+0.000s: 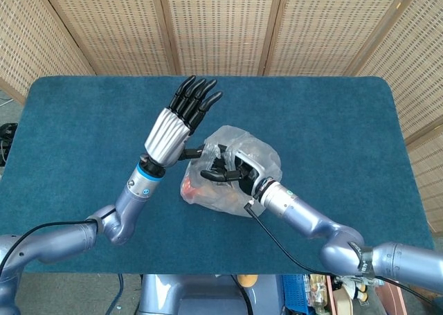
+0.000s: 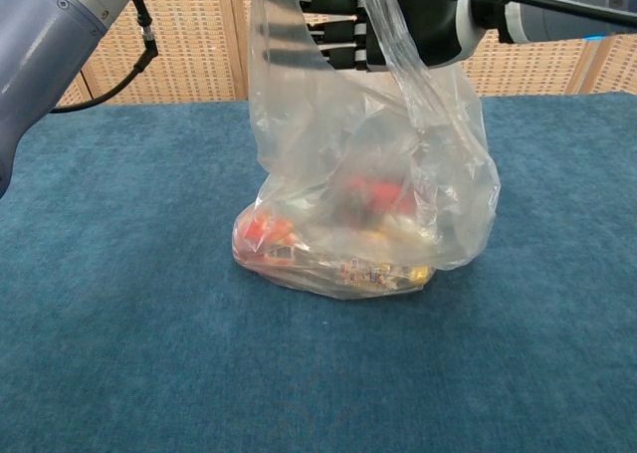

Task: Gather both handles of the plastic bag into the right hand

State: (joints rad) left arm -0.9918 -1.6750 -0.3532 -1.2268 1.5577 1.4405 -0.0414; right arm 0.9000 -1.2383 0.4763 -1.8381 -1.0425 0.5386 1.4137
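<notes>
Sitting upright, plastic bag (image 2: 368, 189) holds red and yellow packaged items (image 2: 376, 196).

We see the clear plastic bag (image 2: 368, 204) standing upright on the blue worktop (image 2: 119, 314), its top drawn up, with red and yellow packets (image 2: 328, 259) bunched at its bottom.
</notes>
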